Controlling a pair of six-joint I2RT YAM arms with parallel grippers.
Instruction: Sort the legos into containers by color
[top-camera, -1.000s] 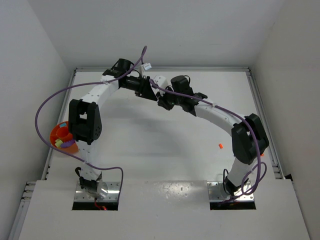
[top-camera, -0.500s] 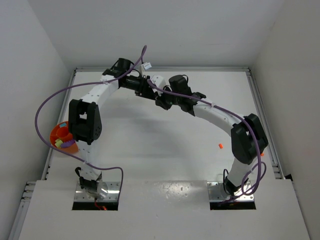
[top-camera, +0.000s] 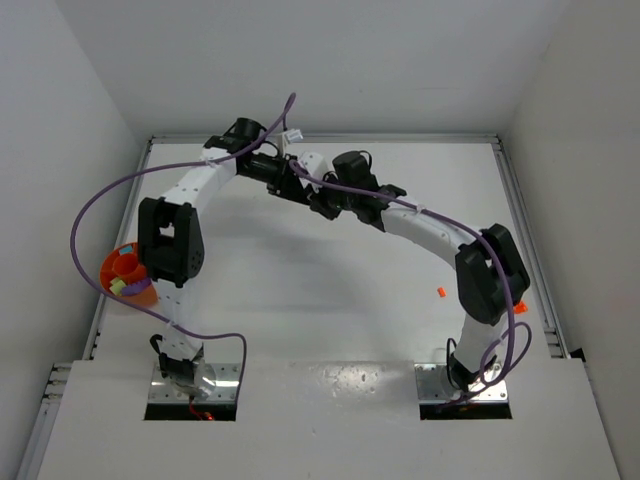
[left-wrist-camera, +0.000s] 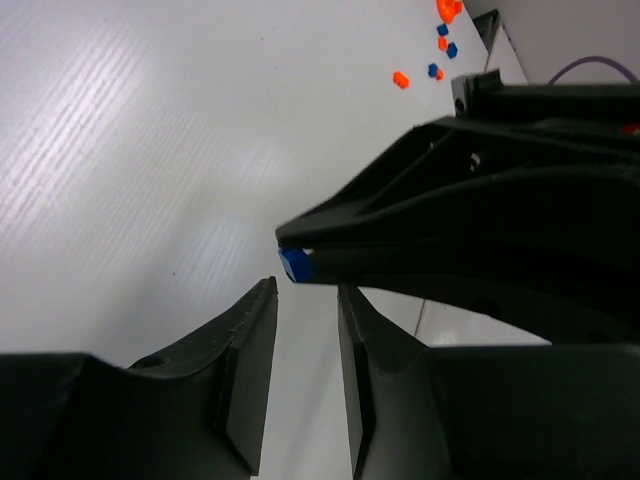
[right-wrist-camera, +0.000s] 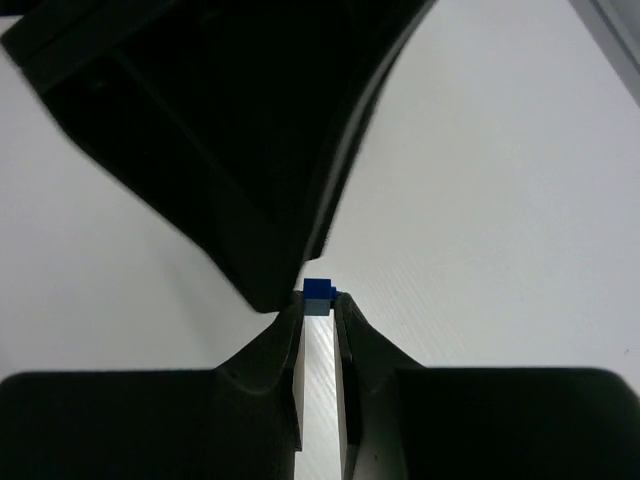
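right gripper (right-wrist-camera: 318, 305) pinching blue brick (right-wrist-camera: 320, 290) at fingertips. left gripper (left-wrist-camera: 305, 293) fingers apart, empty; brick sitting at its 12 o'clock, just beyond tips, not yet between. bowl (top-camera: 108, 268) lying at table's 9 o'clock, left arm nearer.

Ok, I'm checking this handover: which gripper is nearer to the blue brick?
Right. The right gripper pinches the blue brick at its fingertips. The left gripper is close beside it, jaws apart, with the brick just beyond its tips.

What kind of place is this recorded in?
Probably a lab robot cell: a bare white table boxed in by plain white walls, left arm and right arm bolted at its near edge, an orange bowl of toy bricks.
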